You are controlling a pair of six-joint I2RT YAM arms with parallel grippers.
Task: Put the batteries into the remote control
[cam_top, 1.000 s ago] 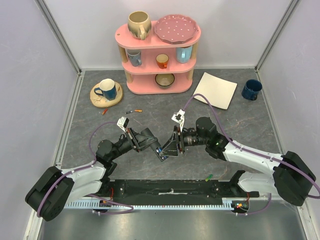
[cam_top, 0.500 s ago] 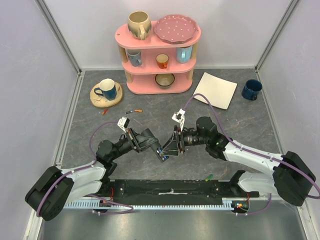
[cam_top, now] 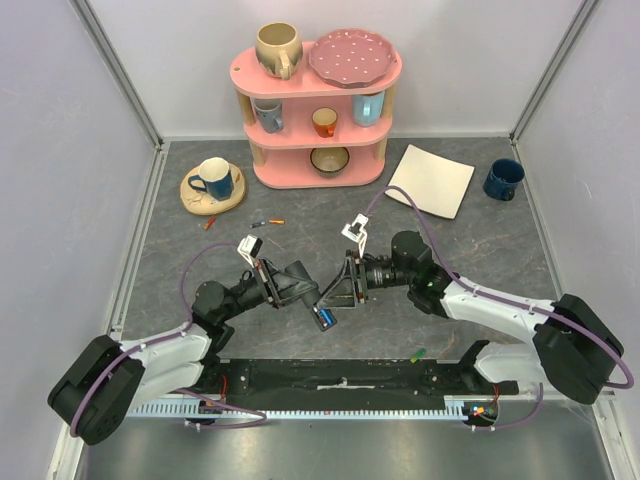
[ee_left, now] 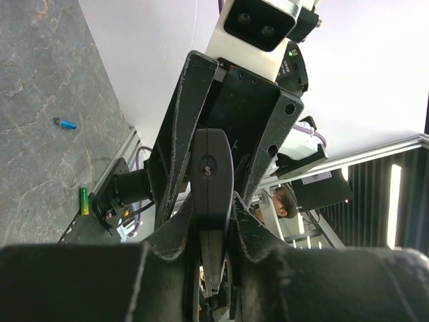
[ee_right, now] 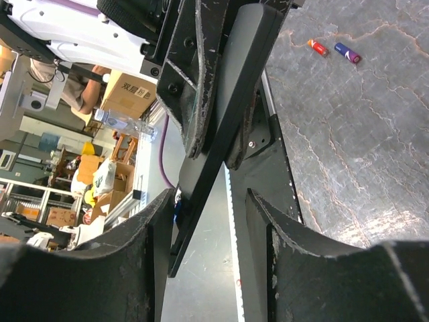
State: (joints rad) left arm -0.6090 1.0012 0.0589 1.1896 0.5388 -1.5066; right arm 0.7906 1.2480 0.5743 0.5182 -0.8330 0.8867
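Note:
The remote control (cam_top: 322, 308) is a slim black bar held off the table between the two arms, with a blue battery (cam_top: 326, 319) showing at its lower end. My left gripper (cam_top: 314, 298) is shut on it; the left wrist view shows the remote control (ee_left: 211, 171) end-on between the fingers. My right gripper (ee_right: 209, 200) stands open, its jaws on either side of the remote control (ee_right: 234, 107), which lies closer to one finger. Loose batteries lie on the table: orange (ee_right: 316, 46), purple-blue (ee_right: 347, 52), blue (ee_left: 65, 123) and green (cam_top: 418, 353).
A pink shelf (cam_top: 318, 110) with mugs, a bowl and a plate stands at the back. A blue mug on a round coaster (cam_top: 213, 180) is back left, with a white square plate (cam_top: 430, 180) and a dark blue mug (cam_top: 503, 180) back right. Grey walls close in three sides.
The remote's lower end has tipped a little toward the near edge, showing its blue battery more. The right arm shifted slightly. The left grip is unchanged.

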